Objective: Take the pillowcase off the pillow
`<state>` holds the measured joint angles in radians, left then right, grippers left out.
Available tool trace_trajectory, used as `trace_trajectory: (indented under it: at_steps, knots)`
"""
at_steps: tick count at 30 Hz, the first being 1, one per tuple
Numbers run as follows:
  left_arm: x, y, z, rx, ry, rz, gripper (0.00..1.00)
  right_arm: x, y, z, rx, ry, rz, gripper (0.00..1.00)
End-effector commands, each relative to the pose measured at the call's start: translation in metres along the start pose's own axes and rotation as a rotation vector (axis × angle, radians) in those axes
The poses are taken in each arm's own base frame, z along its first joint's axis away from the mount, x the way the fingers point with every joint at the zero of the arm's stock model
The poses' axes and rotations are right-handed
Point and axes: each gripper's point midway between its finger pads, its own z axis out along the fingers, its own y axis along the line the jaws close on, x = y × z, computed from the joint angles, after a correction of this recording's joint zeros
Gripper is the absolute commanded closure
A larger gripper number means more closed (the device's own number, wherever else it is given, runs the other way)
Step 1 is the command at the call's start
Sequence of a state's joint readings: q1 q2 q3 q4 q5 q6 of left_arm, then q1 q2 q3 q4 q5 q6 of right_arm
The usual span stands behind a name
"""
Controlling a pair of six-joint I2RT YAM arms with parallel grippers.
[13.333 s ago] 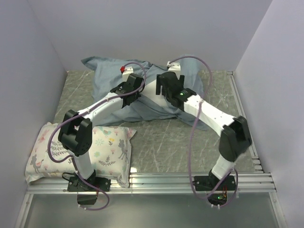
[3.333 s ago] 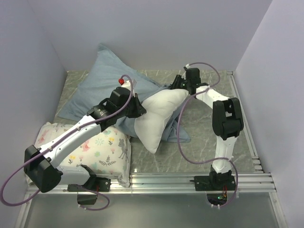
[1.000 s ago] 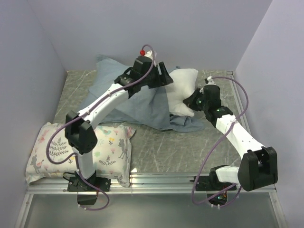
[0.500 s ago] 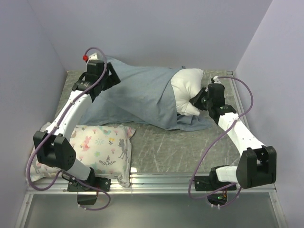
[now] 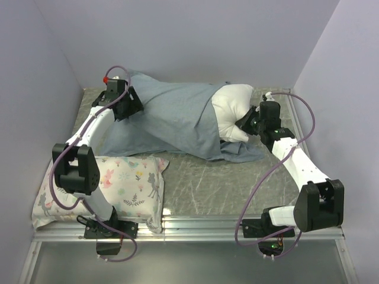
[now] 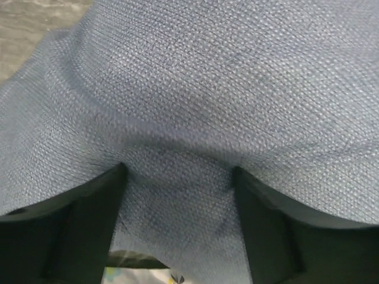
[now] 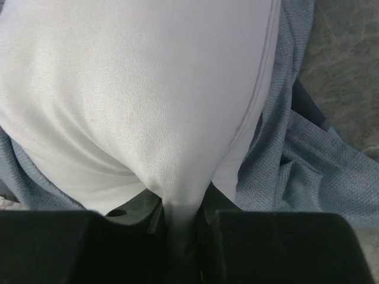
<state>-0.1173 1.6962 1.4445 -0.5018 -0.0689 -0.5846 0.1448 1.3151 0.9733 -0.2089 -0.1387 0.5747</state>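
The pillowcase [image 5: 172, 118] lies along the far side of the worktop [image 5: 201, 177], its long axis running left to right. The left hand [image 6: 177, 171] is at its left end, fingers spread wide with blue cloth bulging between them. The pillow [image 5: 231, 106] sticks out of the right end, where the right hand [image 7: 180, 219] is pressed together, pinching a fold of it. Most of the pillow is hidden inside the cloth. A printed pillow [image 5: 127, 183] sits near left.

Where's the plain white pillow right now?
Top view, back right: the pillow sticks out of the pillowcase, a fold of it pinched in the right hand.
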Motion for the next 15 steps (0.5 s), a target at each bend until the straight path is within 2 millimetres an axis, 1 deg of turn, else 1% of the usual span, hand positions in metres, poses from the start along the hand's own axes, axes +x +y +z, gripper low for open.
trace_trajectory:
  at_steps: [1, 2, 3, 5, 6, 7, 8, 9, 10, 11, 12, 13, 15]
  knots:
    - [-0.024, -0.014, 0.003, 0.069, -0.044, 0.000, 0.26, -0.046, 0.027, -0.014, -0.071, -0.127, -0.025, 1.00]
    - [-0.023, -0.012, 0.008, 0.061, -0.038, -0.004, 0.33, -0.047, 0.029, -0.016, -0.076, -0.129, -0.025, 1.00]
    - [-0.031, -0.009, 0.007, 0.044, -0.057, -0.010, 0.53, -0.050, 0.031, -0.017, -0.080, -0.134, -0.026, 1.00]
    - [-0.035, -0.002, 0.009, 0.014, -0.057, -0.020, 0.76, -0.055, 0.034, -0.022, -0.080, -0.149, -0.030, 1.00]
    - [-0.044, 0.002, 0.008, 0.001, -0.074, -0.033, 0.93, -0.058, 0.035, -0.024, -0.078, -0.156, -0.031, 1.00]
    - [-0.049, 0.008, 0.008, -0.023, -0.085, -0.043, 1.00, -0.060, 0.036, -0.027, -0.075, -0.158, -0.036, 1.00]
    - [-0.053, 0.012, 0.008, -0.035, -0.089, -0.061, 0.99, -0.065, 0.039, -0.031, -0.077, -0.170, -0.038, 1.00]
    - [-0.062, 0.019, 0.006, -0.050, -0.106, -0.080, 0.99, -0.068, 0.039, -0.033, -0.071, -0.177, -0.038, 1.00]
    - [-0.067, 0.024, 0.005, -0.065, -0.117, -0.092, 1.00, -0.070, 0.039, -0.036, -0.064, -0.181, -0.040, 1.00]
    - [-0.074, 0.031, 0.004, -0.096, -0.139, -0.110, 1.00, -0.077, 0.042, -0.040, -0.069, -0.196, -0.040, 1.00]
    - [-0.081, 0.033, -0.001, -0.108, -0.152, -0.121, 1.00, -0.079, 0.043, -0.042, -0.070, -0.199, -0.036, 1.00]
    - [-0.091, 0.047, -0.003, -0.137, -0.171, -0.154, 0.99, -0.084, 0.042, -0.047, -0.070, -0.210, -0.029, 1.00]
    - [-0.109, 0.064, -0.011, -0.172, -0.218, -0.192, 1.00, -0.093, 0.043, -0.053, -0.075, -0.228, -0.022, 1.00]
